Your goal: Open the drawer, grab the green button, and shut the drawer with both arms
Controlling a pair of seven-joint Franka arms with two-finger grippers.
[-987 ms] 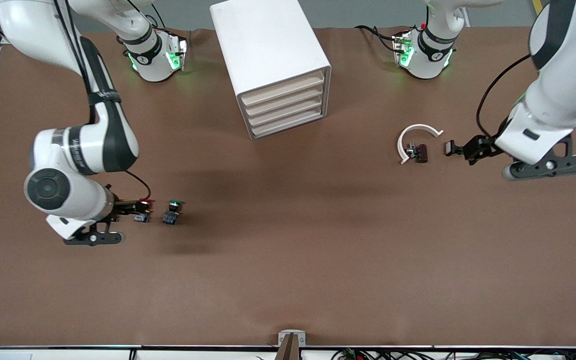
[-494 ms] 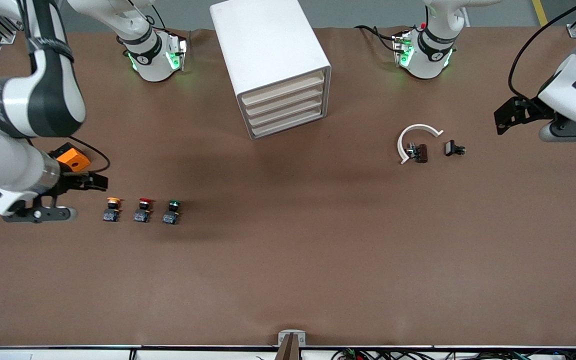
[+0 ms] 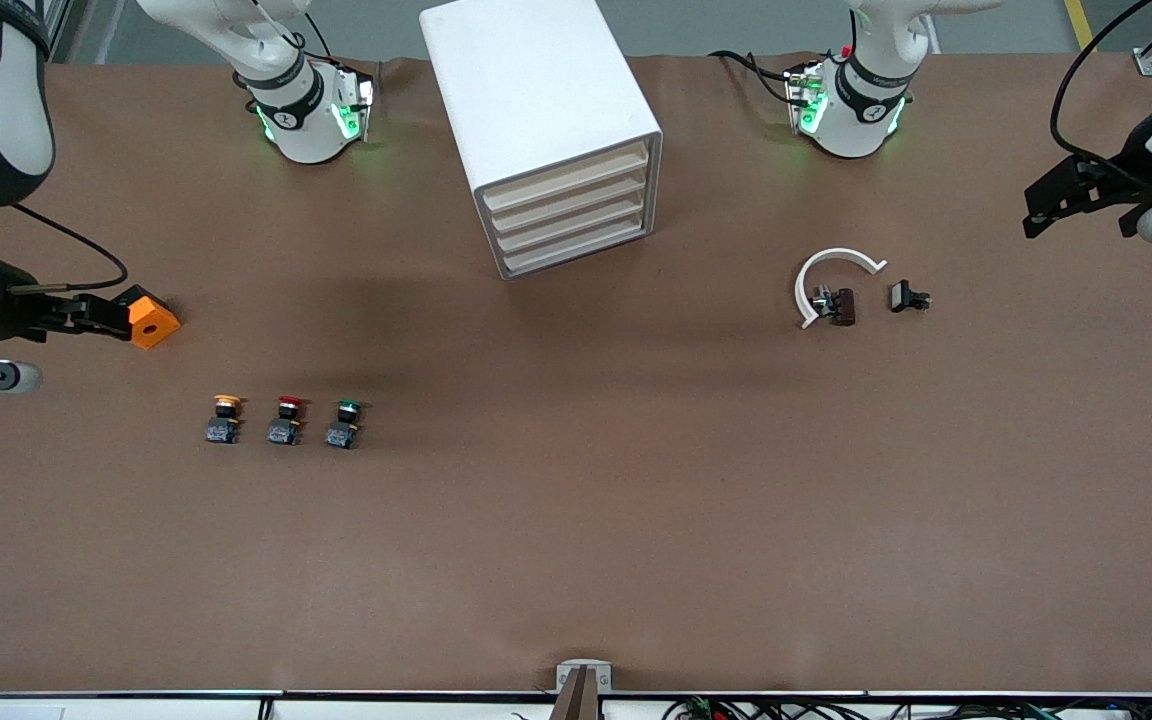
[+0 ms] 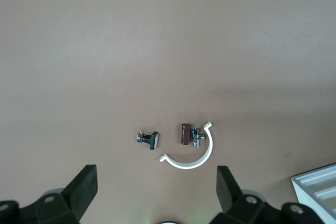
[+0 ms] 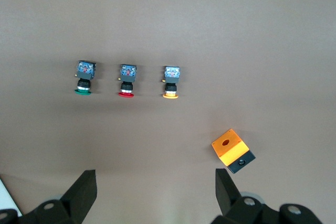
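green-capped button (image 3: 343, 424) (black-and-blue base)

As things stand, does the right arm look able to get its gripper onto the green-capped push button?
Probably yes. The right gripper hangs open near the orange block, and the small green-capped push button on its black-and-blue base stands uncovered on the brown table; the red-capped button beside it leaves a tight gap.

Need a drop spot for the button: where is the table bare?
Bare: the wide stretch between the green button and the white clip, nearer the camera than the drawer cabinet. Crowded: the three-button row and orange block.
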